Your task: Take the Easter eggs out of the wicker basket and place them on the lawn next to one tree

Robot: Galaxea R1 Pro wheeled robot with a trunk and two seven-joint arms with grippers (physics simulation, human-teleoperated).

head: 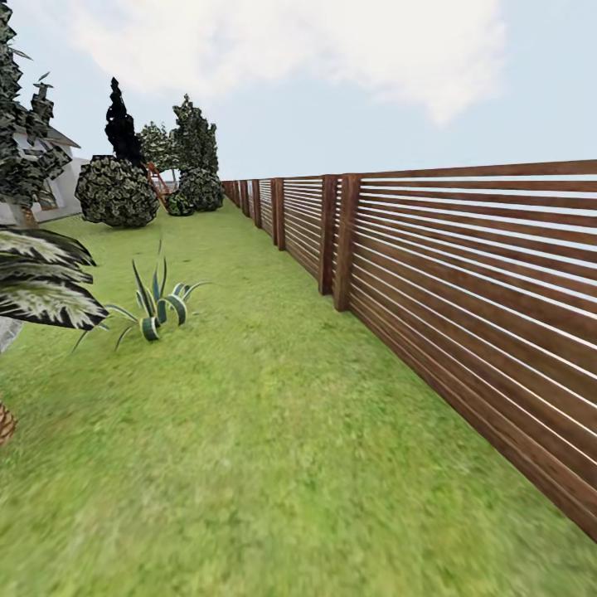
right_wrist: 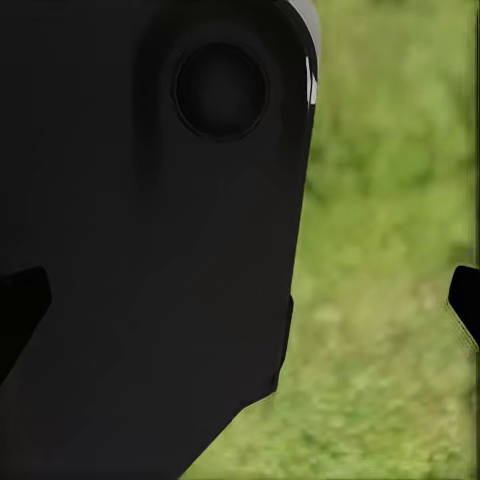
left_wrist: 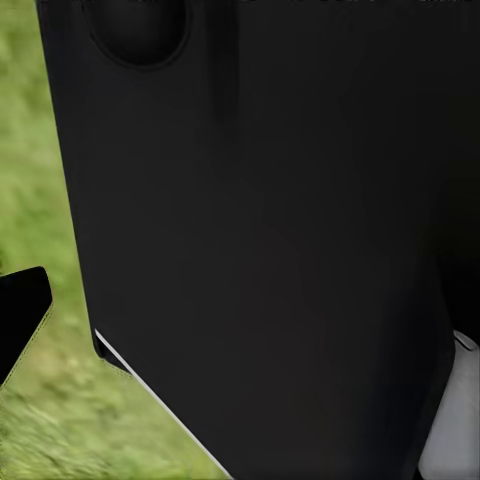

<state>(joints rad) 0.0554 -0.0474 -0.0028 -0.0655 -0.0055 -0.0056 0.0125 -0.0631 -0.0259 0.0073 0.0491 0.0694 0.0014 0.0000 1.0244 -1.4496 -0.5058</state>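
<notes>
Two grippers: both wrist views look past dark fingertips at a black robot body panel and blurred grass.
Left gripper: one black fingertip point(left_wrist: 22, 312) juts in at the frame's edge beside the broad black panel point(left_wrist: 270, 240); the other finger is not visible, so the width of the jaws cannot be told, and nothing is seen held.
Right gripper point(right_wrist: 245, 295): a black fingertip shows at each edge of the frame, set wide apart, the jaws spread and holding nothing; between them lie the rounded black robot housing point(right_wrist: 150, 250) with a circular recess and a stretch of green turf.
Lawn point(head: 274, 448): the wide, bright green, slightly mottled grass runs from the foreground to the far end of the garden in the head view.
Fence point(head: 464, 282): the brown horizontal-slat wooden barrier lines the right side of the lawn and recedes into the distance.
Plants: a spiky green-and-white striped agave point(head: 157, 307) stands on the grass left of centre; drooping striped palm fronds point(head: 41, 282) hang at the left edge; round mottled shrubs point(head: 116, 192) and dark narrow conifers point(head: 122, 124) stand at the far end.
House: a white wall point(head: 62, 186) shows behind the foliage at far left.
Sky: pale blue with a white cloud point(head: 290, 41).
Writing: none can be read.
</notes>
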